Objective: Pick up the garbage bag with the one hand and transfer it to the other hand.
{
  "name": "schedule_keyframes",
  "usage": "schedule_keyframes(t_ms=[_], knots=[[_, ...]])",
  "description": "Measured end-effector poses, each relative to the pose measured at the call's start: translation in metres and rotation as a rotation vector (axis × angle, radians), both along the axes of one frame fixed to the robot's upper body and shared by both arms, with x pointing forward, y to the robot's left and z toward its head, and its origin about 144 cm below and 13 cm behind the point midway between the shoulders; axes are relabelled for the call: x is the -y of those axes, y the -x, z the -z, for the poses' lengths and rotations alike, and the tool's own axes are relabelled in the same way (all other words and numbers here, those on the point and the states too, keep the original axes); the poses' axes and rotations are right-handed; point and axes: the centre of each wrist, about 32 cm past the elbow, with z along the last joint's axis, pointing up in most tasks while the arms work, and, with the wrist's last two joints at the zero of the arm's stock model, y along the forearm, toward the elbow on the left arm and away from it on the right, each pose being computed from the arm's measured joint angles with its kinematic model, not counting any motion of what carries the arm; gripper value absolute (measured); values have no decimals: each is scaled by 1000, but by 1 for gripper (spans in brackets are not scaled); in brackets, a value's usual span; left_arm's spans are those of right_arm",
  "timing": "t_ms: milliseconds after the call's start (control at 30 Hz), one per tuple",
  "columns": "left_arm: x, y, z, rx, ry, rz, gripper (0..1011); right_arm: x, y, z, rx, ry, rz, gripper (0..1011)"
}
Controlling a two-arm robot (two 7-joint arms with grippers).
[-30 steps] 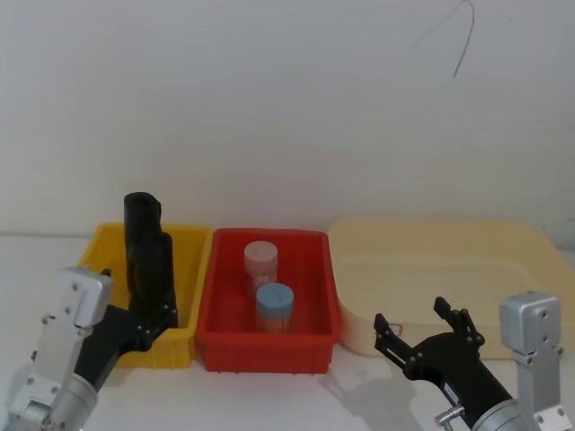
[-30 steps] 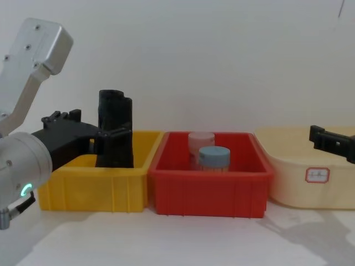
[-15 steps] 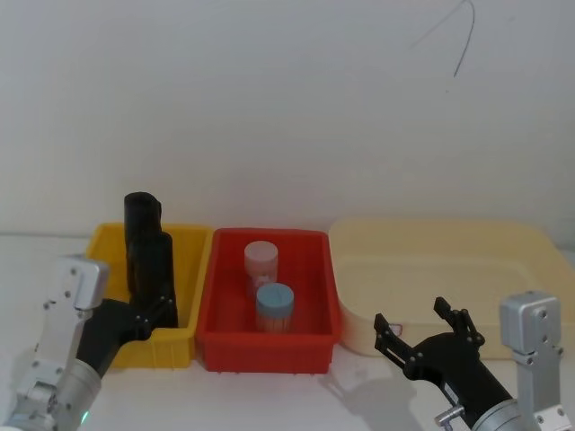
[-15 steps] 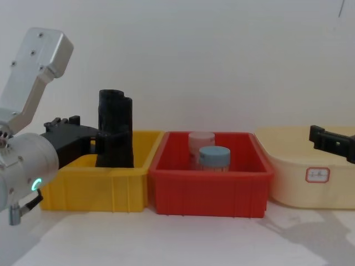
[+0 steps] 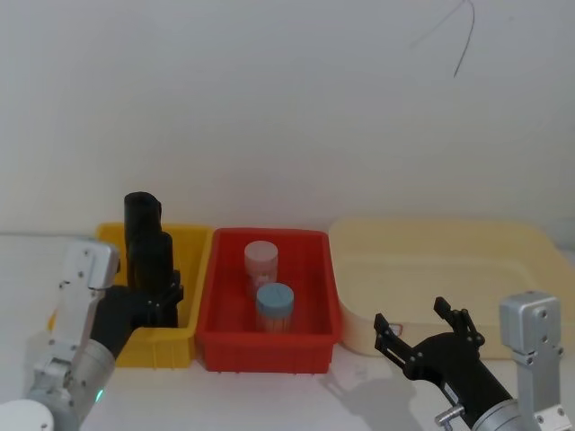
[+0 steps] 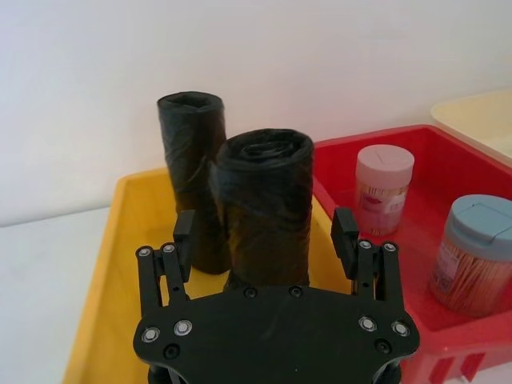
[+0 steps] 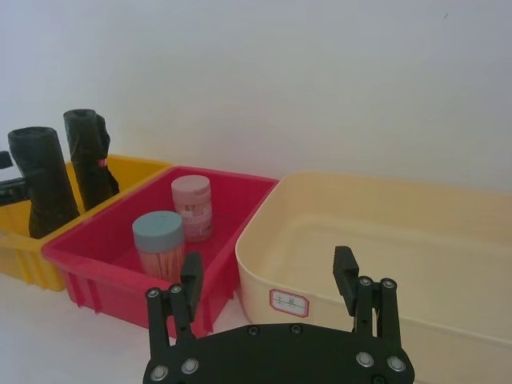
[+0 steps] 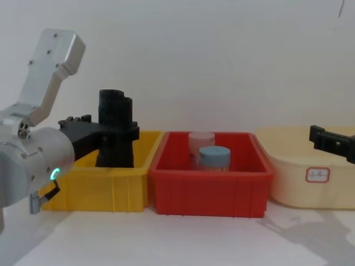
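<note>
White wall, left gripper astride garbage bag, jaws apart

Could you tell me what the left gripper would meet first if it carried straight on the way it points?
The garbage bag: it stands in the yellow bin between the left gripper's open fingers, with the slimmer black roll behind it.
</note>
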Motion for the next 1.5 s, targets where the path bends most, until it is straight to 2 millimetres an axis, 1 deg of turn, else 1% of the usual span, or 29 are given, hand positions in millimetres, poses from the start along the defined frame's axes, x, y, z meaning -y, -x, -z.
schedule_keyframes(t_ms=[300, 433, 467, 500, 600, 700, 767, 800, 900, 1100, 1167, 1300, 1500], knots=[[7, -14, -3, -4, 13, 20, 992, 0, 0, 0, 0, 0, 0, 1000], [8, -18, -3, -4, 18, 22, 917, 0, 0, 0, 0, 0, 0, 999], [9, -20, -4, -3, 21, 22, 873, 0, 0, 0, 0, 0, 0, 1000], [9, -21, -4, -3, 22, 21, 865, 0, 0, 0, 0, 0, 0, 1000], [10, -24, -5, -1, 29, 18, 790, 0, 0, 0, 0, 0, 0, 1000], [10, -26, -7, 1, 36, 15, 685, 0, 0, 0, 0, 0, 0, 1000], [11, -26, -7, 3, 38, 14, 639, 0, 0, 0, 0, 0, 0, 1000], [11, -27, -8, 6, 41, 12, 588, 0, 0, 0, 0, 0, 0, 1000], [10, -27, -9, 11, 43, 9, 566, 0, 0, 0, 0, 0, 0, 1000], [9, -26, -18, 42, 51, 5, 516, 0, 0, 0, 0, 0, 0, 1000], [7, -25, -25, 64, 53, 8, 506, 0, 0, 0, 0, 0, 0, 1000], [5, -24, -32, 86, 53, 23, 486, 0, 0, 0, 0, 0, 0, 1000], [4, -23, -51, 136, 55, 75, 457, 0, 0, 0, 0, 0, 0, 1000]])
